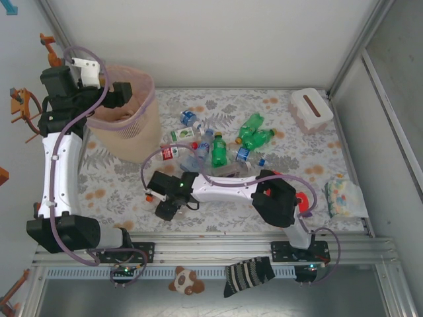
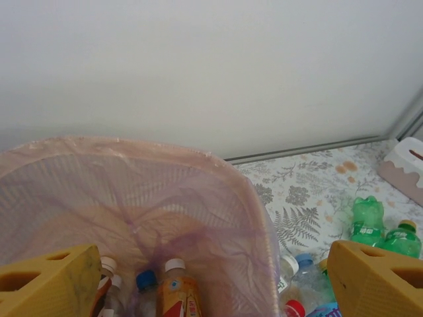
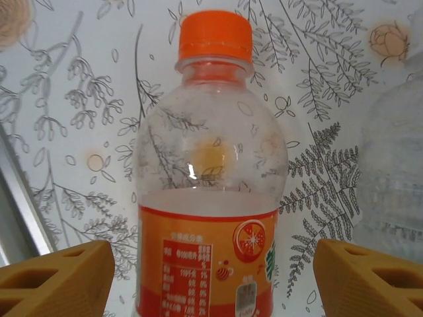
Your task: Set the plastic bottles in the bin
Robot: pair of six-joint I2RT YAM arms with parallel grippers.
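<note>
Right tool [image 3: 215, 274]: released, fingers spread wide. A clear bottle [image 3: 211, 165] lies on the patterned tabletop [image 3: 79, 99] between them, a gap showing on each side, its orange cap [image 3: 215, 33] pointing away past the fingertips.

Handling, my guess: looks empty, so light. Thin plastic would dent and may squirt out of a hard pinch, and the round body would roll. Best hold is across the labelled belly.

Label [image 3: 208, 257]: orange band with an orange-fruit picture. The small print is too fine to read; no brand legible.

Left tool [image 2: 215, 277]: released, nothing between its fingers, hanging over the bin [image 2: 198, 155]. Several bottles [image 2: 177, 290] lie in the liner below it, and green bottles [image 2: 367, 221] are on the tabletop off to its right.
</note>
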